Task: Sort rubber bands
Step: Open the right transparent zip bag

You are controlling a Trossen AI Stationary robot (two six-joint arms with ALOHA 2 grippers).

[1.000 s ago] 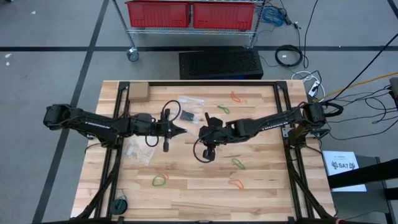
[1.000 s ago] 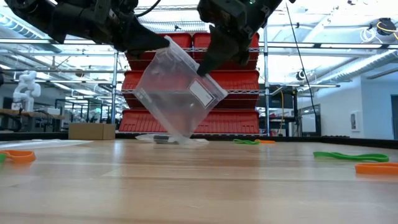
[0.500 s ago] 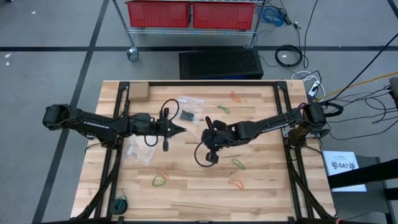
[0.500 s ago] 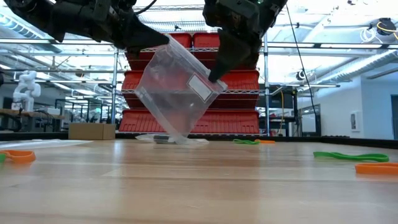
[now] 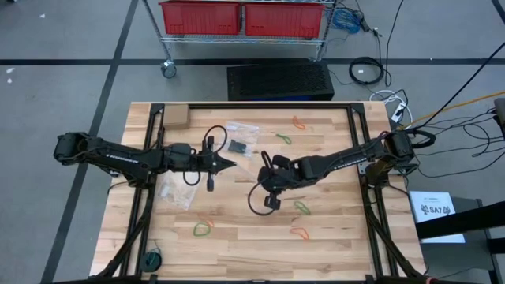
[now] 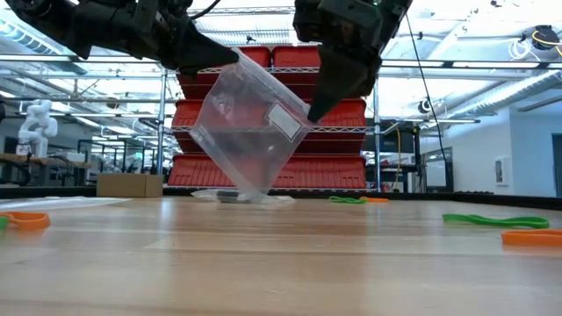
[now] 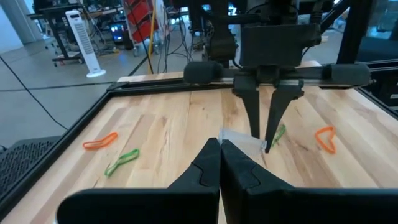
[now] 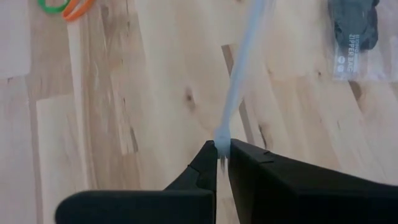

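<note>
Low view gives you the clearest look: a clear zip bag (image 6: 250,127) hangs tilted in the air above the table (image 6: 281,263), pinched at its upper corner by the left gripper (image 6: 230,58) and at its opposite upper edge by the right gripper (image 6: 314,112); the bag's lowest corner sits just over the wood, in front of more flat bags (image 6: 241,197) lying farther back.

From your high view, the left gripper (image 5: 230,164) points toward mid-table with its fingers pressed together; the right gripper (image 5: 263,175) faces it from close by, also clamped tight; the bag between them is too transparent to make out from above.

Your left wrist view shows that arm's own fingers (image 7: 211,165) closed on the bag's edge (image 7: 239,142), with the other arm's narrow fingers meeting at the far corner; your right wrist view shows its fingers (image 8: 208,163) nipping a thin strip of plastic seen edge-on.

The rubber bands lie loose on the wood, none of them in the held bag as far as you can see; two green (image 5: 283,138) and orange (image 5: 299,123) ones near the far edge; a green one (image 5: 302,207) and an orange one (image 5: 298,232) toward the near right; a green one (image 5: 202,229) with an orange one (image 5: 207,222) at the near left.

A small cardboard box (image 5: 175,117) sits at the far left corner.
</note>
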